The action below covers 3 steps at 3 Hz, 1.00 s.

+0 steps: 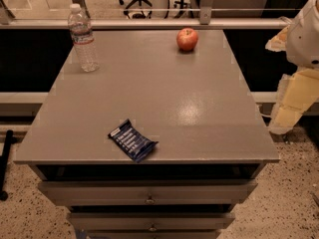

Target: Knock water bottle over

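The water bottle (82,38) stands upright at the far left corner of the grey table (199,108). It is clear ribbed plastic with a white cap and a label band. My arm hangs beside the table's right edge, and its gripper (288,114) points down, off the table and far from the bottle. It holds nothing that I can see.
A red apple (187,39) sits at the far middle-right of the table. A dark blue snack packet (132,140) lies near the front edge. Drawers (149,193) are below the tabletop. A glass railing (149,14) runs behind the table.
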Tool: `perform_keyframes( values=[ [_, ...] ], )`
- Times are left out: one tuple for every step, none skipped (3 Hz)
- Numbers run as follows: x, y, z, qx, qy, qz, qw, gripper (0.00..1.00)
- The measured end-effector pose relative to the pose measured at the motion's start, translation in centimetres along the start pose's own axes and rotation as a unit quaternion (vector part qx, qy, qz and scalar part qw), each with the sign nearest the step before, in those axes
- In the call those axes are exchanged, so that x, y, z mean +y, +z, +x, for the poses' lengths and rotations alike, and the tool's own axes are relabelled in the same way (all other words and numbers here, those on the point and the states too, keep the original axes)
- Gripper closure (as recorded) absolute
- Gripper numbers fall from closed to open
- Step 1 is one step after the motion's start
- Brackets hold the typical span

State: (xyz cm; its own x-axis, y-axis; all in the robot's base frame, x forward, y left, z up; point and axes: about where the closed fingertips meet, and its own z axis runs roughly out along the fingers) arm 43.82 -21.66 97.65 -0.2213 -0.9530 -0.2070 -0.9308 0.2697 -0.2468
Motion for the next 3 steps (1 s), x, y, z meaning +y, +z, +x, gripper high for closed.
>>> perform_keyframes(
  values=[
    [0.0,0.0,0.0,0.0,0.0,0.0,1.0,0.0],
    [-1.0,2.6,-2.5,-0.042,0.003,-0.011,0.9991,0.0],
    [-2.6,6.0,-6.1,-0.097,0.01,-0.021,0.995,0.0]
  ],
)
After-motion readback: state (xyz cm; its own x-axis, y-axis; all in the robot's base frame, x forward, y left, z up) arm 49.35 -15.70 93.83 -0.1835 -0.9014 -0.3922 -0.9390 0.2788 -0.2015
